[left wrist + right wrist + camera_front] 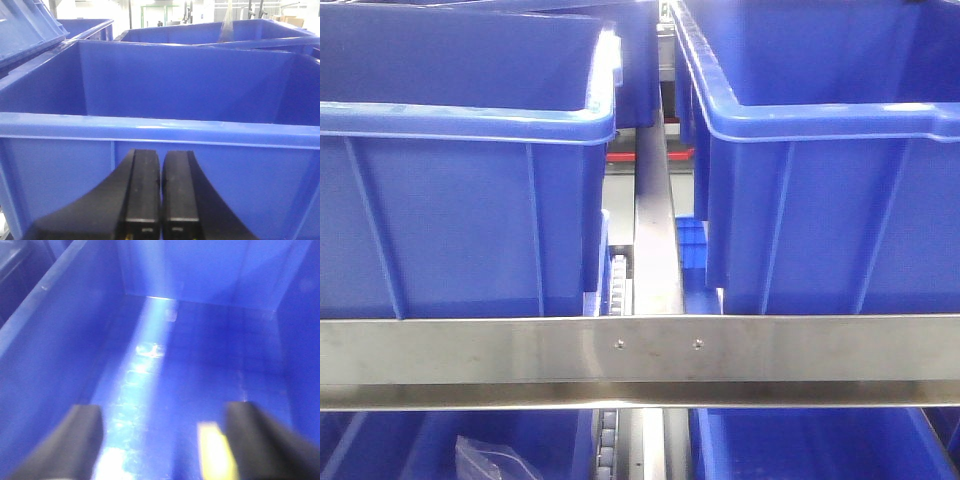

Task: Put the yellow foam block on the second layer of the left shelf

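Overhead, right end effector [160,440] spread; one yellow foam block [215,452] inside.

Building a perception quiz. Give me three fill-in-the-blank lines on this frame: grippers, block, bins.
1. The left gripper is ____, its fingers pressed together before a blue bin.
2. The right gripper is ____, fingers spread wide inside a bin.
3. The foam block by the right gripper's finger is coloured ____.

Missing words: shut; open; yellow

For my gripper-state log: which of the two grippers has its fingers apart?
The right gripper: its fingers stand wide apart inside a blue bin. The left gripper has its fingers pressed together.
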### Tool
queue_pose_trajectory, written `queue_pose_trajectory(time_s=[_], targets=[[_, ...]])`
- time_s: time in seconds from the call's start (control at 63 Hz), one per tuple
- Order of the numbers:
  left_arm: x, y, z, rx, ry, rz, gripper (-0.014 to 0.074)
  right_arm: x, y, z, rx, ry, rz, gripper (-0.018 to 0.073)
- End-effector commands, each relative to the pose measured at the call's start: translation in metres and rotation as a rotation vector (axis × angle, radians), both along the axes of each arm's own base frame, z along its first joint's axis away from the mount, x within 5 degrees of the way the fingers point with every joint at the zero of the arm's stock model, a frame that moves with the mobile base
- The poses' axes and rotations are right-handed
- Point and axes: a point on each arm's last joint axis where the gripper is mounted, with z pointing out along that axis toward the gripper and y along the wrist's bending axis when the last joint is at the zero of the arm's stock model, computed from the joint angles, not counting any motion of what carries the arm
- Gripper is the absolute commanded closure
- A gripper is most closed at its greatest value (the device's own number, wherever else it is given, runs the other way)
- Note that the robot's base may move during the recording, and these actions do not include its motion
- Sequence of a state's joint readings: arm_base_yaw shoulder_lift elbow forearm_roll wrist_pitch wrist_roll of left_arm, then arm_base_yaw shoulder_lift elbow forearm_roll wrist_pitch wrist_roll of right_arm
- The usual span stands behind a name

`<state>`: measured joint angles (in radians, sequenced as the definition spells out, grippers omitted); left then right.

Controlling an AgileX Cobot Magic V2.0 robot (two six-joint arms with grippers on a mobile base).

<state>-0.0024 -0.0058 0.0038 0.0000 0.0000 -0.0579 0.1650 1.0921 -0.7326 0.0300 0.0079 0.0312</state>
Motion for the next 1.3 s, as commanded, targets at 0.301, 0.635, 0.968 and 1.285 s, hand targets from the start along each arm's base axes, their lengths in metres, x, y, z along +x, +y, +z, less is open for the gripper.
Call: queue_pose_trajectory(time_s=[0.301, 0.635, 0.968, 1.285], targets=[[-0.001, 0.0, 0.0, -0.009, -0.076, -0.001, 0.0472, -0.035, -0.031, 0.04, 0.001, -0.179, -0.119, 0.0505], [-0.001, 0.0, 0.0, -0.009, -0.074, -0.001, 0.0472, -0.098, -0.034, -0.003, 0.007, -0.358, -0.125, 0.0505], [-0.001, 0.0, 0.0, -0.009, -0.074, -0.001, 0.0472, -0.157, -0.036, -0.049, 0.017, -0.446, -0.125, 0.0505], [-0.001, 0.0, 0.0, -0.009, -0.074, -0.001, 0.0472, -0.163, -0.037, -0.054, 0.02, -0.471, -0.125, 0.0505]])
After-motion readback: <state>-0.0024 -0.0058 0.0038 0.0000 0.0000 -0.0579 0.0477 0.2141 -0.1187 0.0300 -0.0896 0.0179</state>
